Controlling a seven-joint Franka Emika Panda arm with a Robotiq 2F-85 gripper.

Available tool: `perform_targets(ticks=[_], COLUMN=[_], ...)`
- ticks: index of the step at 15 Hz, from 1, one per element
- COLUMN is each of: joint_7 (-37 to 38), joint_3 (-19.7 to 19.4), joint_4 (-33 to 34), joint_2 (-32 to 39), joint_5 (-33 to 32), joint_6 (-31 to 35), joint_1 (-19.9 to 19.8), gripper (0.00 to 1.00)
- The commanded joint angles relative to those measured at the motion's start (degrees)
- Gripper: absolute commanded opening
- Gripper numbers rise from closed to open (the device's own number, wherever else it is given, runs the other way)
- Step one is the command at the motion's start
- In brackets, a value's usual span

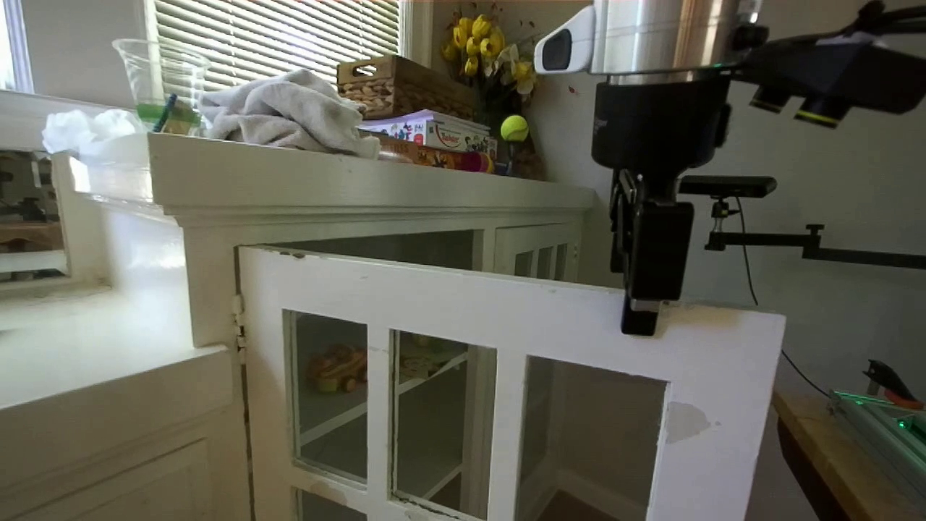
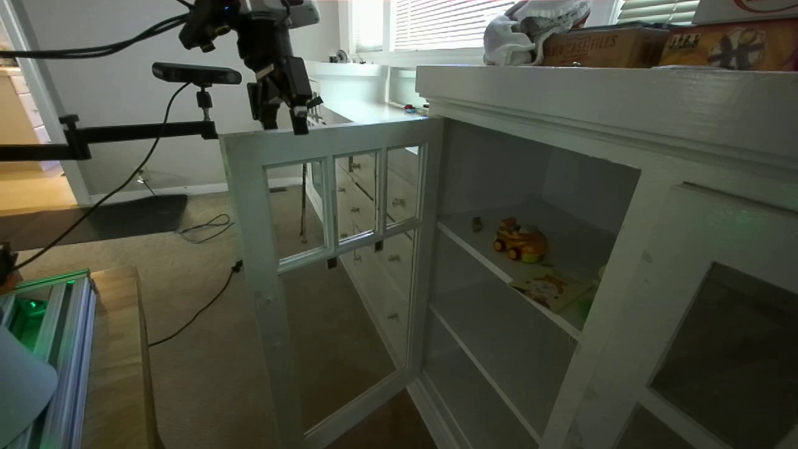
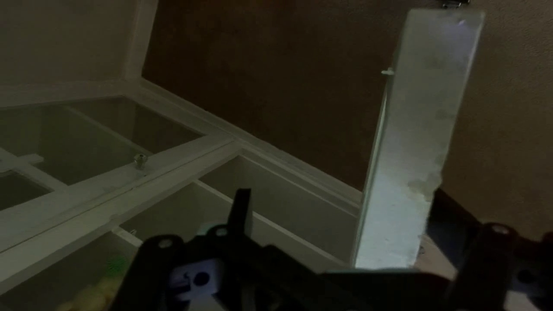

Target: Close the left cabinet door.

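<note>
Filling much of both ext. views, cabinet [image 2: 586, 106]: wht-painted, shelves [image 2: 464, 231] exposed on its L side.
L cab door [image 1: 511, 405]: wht, glass-paned, hinged at cabinet's L, standing wide open, angled well out from frame.
R door [image 2: 679, 249]: wht, glass-paned, flush in frame.
Gripper [image 2: 285, 126]: over top rail of L cab door, nr free end; fingers [image 1: 640, 322] spread apart, one each side of rail; wrist view shows gap btwn one finger & door.
Basket [image 1: 405, 94]: wood rim, woven sides, up on cabinet's crowded top.
Toy [image 2: 521, 242]: orange, wheeled, on upper shelf.
Ball [image 1: 514, 128]: yellow-green, nr basket.
</note>
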Motion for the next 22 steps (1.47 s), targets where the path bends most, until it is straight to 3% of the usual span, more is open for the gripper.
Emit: perform_targets(ticks=[1, 15, 22], joint_7=[-0.4, -14.0, -16.8], joint_3=[-1.7, -11.5, -14.7], joint_4=[0.0, 2.8, 7.4], joint_2=[0.6, 4.8, 8.8], joint_5=[-2.5, -5.3, -9.6], joint_6=[-0.5, 2.5, 5.6], joint_1=[-1.3, -7.8, -9.7], gripper=[1.00, 1.00, 1.00])
